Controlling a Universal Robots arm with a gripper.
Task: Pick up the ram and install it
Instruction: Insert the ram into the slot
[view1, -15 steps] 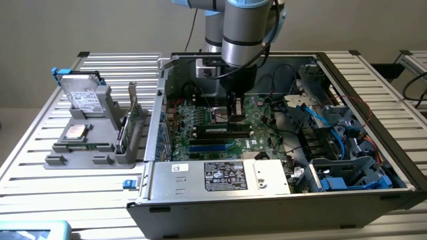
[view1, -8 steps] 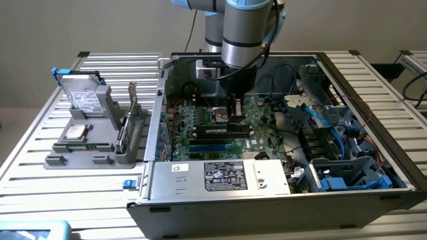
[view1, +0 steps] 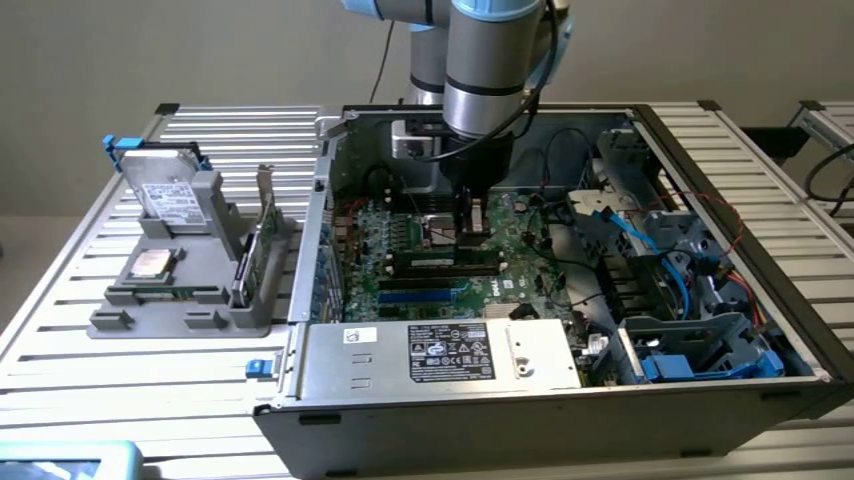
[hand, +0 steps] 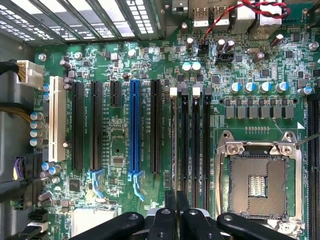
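Slatted tbl (view1: 74, 385), beige wall (view1: 200, 50), gripper (view1: 467, 238) in PC case (view1: 534, 415).

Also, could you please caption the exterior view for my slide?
Shut gripper above black memory slots on green motherboard inside open grey computer case.

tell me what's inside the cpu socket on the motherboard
The CPU socket holds no chip: a bare contact field with a paler centre patch, ringed by a metal frame. Part of one frame edge is hidden behind the gripper.
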